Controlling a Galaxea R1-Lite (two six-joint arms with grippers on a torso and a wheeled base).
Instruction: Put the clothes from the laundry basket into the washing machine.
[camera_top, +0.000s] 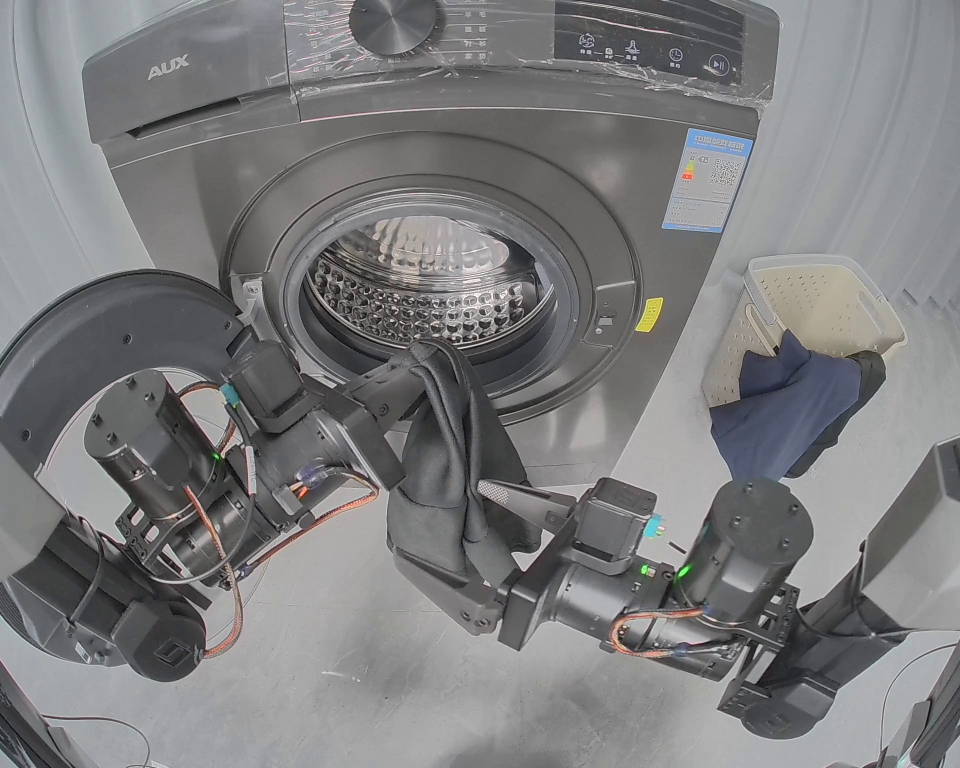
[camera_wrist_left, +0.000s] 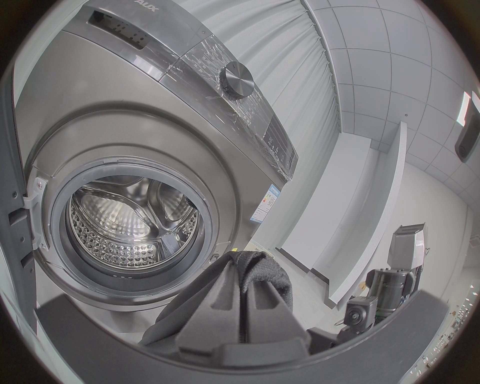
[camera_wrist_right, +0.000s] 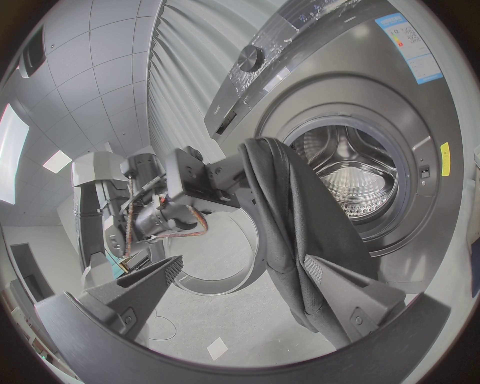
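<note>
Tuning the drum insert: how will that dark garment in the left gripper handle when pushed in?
Likely floppy: the dark garment hangs in loose folds from the left gripper. Probably light, held by one pinch. Its tail drapes at the open right gripper and may snag or trail outside the drum.

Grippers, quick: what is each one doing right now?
Left gripper: shut on the dark garment.
Right gripper: open, fingers apart at the garment's lower end.
</note>
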